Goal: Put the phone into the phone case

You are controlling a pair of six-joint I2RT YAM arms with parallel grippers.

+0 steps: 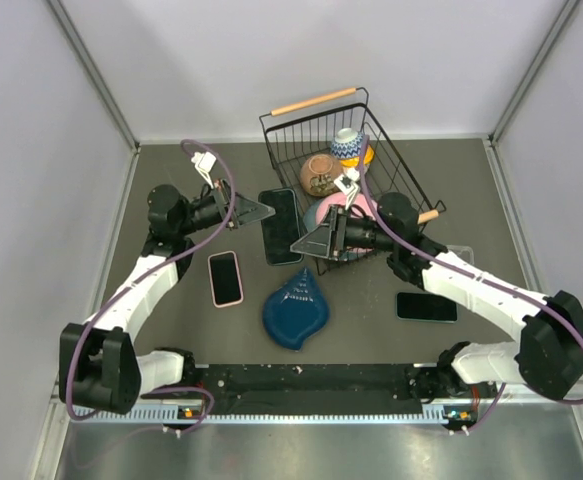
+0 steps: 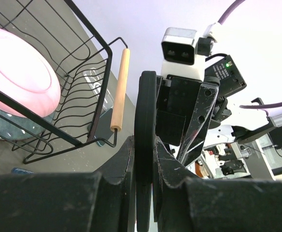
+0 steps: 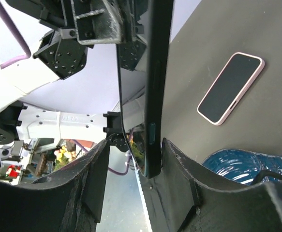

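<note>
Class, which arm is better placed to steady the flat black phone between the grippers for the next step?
Left, probably. The left gripper is clamped on the flat black phone; the right gripper only straddles its other end, a gap showing beside one finger.

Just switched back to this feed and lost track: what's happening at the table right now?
The black phone in the middle of the table is being handled from both sides. The left gripper is clamped on one long edge; the right gripper straddles the other side with its jaws open. Whether it is already cased cannot be told. A pink-edged phone and another dark phone lie flat nearby.
</note>
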